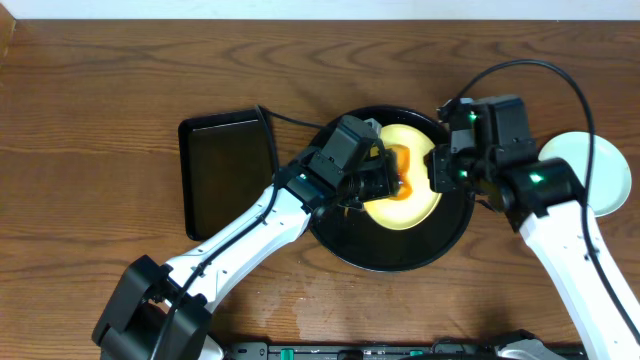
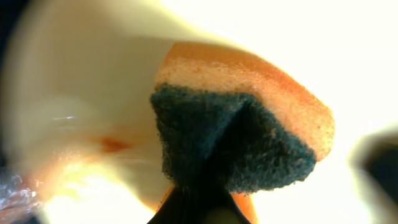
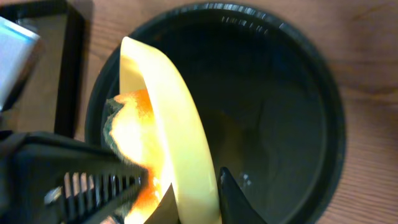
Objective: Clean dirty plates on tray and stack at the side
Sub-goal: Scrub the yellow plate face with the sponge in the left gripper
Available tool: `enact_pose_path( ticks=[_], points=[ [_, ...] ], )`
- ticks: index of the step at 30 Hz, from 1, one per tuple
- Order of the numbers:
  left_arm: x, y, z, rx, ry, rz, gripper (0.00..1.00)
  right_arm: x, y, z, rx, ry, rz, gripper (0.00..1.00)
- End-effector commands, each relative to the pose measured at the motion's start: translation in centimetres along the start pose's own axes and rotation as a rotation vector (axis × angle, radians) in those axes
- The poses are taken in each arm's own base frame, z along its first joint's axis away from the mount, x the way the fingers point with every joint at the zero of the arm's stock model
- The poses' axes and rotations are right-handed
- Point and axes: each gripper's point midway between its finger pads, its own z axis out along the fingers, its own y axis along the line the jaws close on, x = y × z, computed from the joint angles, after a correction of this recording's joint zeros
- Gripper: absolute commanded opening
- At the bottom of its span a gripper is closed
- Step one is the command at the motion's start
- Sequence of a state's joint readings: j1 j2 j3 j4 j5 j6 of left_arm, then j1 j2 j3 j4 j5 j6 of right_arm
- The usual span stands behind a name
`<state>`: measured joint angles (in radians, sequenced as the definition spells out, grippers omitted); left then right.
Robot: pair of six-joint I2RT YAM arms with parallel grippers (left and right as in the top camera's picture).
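STEP: wiping | pale yellow round plate (image 1: 405, 195) is held tilted over large round glossy black tray (image 1: 400, 255), rim clamped by right gripper (image 1: 440, 170) | orange-and-green sponge (image 2: 249, 143) is pinched by left gripper (image 1: 385, 182), pressed to plate | NEXT: orange smear (image 2: 112, 144) seemingly present (view blurred); further strokes are needed, then stacking beside tray.

Table (image 1: 100, 90): dark brown wood with a strong wavy grain running left to right; it fills the overhead view. The same wood shows at the right edge of the right wrist view.

Rectangular tray (image 1: 228, 175): black, with rounded corners and a raised glossy rim around a duller floor. It lies flat on the table, left of centre, long side running near to far. One corner of it shows at upper left in the right wrist view (image 3: 43, 56).

Sponge (image 2: 249, 124): orange foam backed by a dark green scouring layer, green face toward the left wrist camera, pinched into a fold. Overhead, only an orange patch shows (image 1: 403, 172).
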<state>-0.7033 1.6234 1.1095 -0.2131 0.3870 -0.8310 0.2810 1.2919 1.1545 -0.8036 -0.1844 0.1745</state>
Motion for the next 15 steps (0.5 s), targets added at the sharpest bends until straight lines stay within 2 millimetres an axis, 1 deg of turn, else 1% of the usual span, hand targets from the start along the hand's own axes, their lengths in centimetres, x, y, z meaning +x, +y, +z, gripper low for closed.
enact_pose_path(
  ticks=[1, 2, 6, 8, 10, 12, 14, 15],
  points=[
    [-1.0, 2.8, 1.1, -0.139, -0.063, 0.063, 0.07, -1.5, 3.5, -3.4, -0.152, -0.094, -0.025, 0.01],
    [-1.1, 3.2, 1.0, -0.161, -0.071, 0.079, 0.07, -1.5, 3.6, -3.5, -0.157, -0.098, -0.027, 0.01],
    [-1.7, 6.3, 0.2, -0.322, -0.117, 0.123, 0.07, -1.5, 4.2, -4.1, -0.189, -0.109, -0.034, 0.01],
    [-2.3, 7.4, -0.3, -0.390, -0.146, 0.182, 0.08, -1.5, 4.2, -4.2, -0.189, -0.112, -0.035, 0.01],
    [-2.8, 7.8, -0.5, -0.424, -0.164, 0.229, 0.07, -1.5, 4.1, -4.1, -0.179, -0.111, -0.034, 0.01],
    [-3.1, 8.0, -0.7, -0.443, -0.176, 0.252, 0.07, -1.5, 3.5, -4.0, -0.145, -0.110, -0.030, 0.01],
    [-3.2, 7.8, -0.8, -0.440, -0.179, 0.256, 0.08, -1.5, 2.3, -3.9, -0.079, -0.114, -0.027, 0.01],
    [-3.1, 7.4, -0.8, -0.420, -0.173, 0.256, 0.08, -1.5, 1.8, -3.8, -0.047, -0.115, -0.024, 0.01]
  ],
)
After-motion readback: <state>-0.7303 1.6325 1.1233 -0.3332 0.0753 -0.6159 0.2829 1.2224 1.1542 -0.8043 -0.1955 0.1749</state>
